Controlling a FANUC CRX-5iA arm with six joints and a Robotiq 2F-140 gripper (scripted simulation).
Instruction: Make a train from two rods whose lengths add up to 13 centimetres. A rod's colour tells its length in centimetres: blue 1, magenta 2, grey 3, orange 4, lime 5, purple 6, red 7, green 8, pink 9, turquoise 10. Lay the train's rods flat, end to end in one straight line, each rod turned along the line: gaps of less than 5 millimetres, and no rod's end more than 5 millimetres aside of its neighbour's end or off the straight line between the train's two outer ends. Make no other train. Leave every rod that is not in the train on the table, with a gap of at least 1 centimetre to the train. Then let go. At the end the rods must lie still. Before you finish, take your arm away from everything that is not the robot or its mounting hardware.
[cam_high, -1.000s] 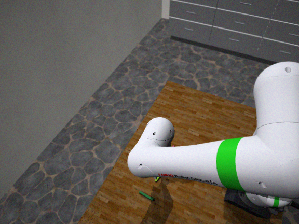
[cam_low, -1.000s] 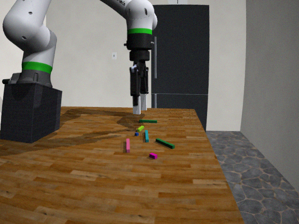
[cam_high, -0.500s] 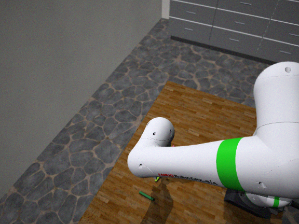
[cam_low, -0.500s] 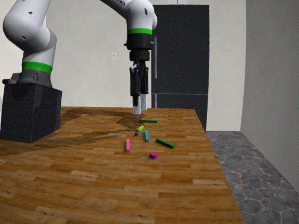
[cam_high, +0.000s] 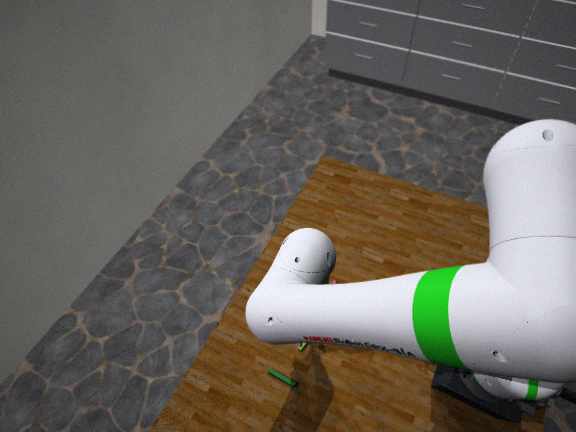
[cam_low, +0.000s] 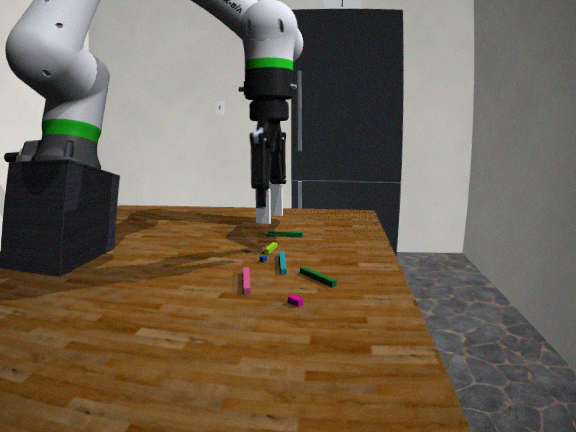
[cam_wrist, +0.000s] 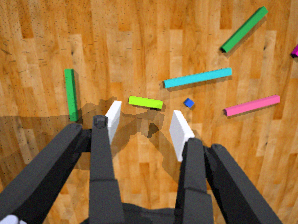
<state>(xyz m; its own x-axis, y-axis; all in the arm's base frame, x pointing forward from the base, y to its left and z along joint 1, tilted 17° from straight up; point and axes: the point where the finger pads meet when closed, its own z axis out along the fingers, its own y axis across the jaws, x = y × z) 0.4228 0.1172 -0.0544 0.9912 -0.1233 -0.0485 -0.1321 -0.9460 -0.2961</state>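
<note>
The fingers (cam_low: 263, 214) hang partly open, empty; the lime rod (cam_low: 270, 248) (cam_wrist: 145, 102) (cam_high: 302, 346) lies flat.

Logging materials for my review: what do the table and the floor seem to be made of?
Table: probably satin wood, from its brown grained strips. Floor: looks like matt stone, irregular grey slabs with paler joints, though possibly a printed covering.
</note>
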